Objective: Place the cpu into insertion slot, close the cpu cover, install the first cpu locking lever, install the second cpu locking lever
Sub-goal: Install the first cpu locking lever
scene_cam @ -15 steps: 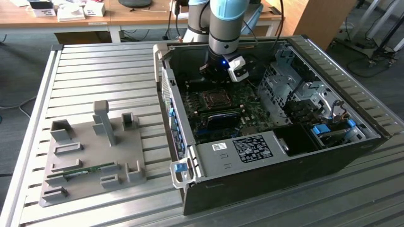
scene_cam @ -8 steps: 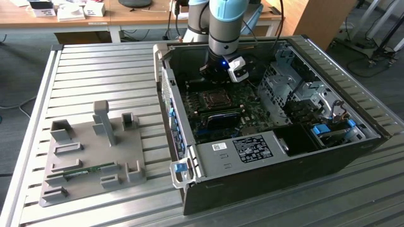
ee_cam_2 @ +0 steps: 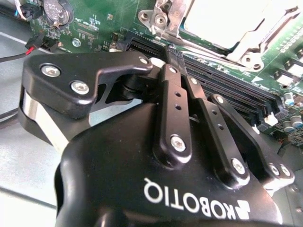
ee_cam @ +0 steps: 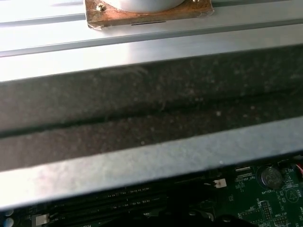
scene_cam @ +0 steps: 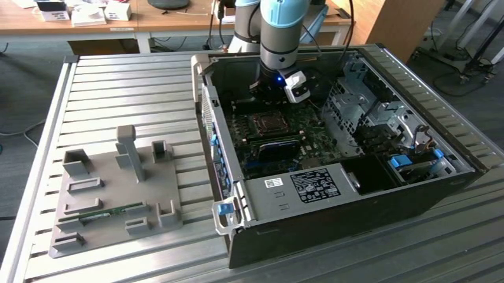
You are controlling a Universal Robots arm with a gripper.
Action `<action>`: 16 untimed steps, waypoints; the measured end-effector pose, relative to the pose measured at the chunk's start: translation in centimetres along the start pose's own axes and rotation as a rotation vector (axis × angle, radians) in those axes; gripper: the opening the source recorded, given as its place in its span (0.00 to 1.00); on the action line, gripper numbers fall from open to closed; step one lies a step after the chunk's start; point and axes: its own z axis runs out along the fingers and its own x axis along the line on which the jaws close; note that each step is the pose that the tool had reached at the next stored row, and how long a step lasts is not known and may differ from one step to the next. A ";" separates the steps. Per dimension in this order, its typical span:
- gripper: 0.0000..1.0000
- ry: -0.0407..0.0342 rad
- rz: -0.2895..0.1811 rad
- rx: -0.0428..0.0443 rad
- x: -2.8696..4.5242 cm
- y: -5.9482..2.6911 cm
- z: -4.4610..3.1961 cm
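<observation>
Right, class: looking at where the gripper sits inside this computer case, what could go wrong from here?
1. The gripper, jaws shut, hangs right by the memory slots beside the cpu cover; a sideways slip could scrape them.
2. Red and black wires lie near the gripper's body and might snag.
3. The case wall stands close to the arm, so a wide swing may hit it.

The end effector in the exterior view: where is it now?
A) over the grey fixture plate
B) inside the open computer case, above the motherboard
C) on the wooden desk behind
B: the end effector hangs inside the open computer case, just above the motherboard.
</observation>
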 end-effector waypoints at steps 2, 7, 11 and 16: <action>0.11 -0.0016 0.000 -0.0004 0.00 0.00 0.01; 0.11 -0.0047 -0.001 -0.0011 0.00 -0.01 0.02; 0.11 -0.0055 -0.001 -0.0014 0.01 -0.02 0.03; 0.11 -0.0058 -0.001 -0.0011 -0.01 -0.15 0.02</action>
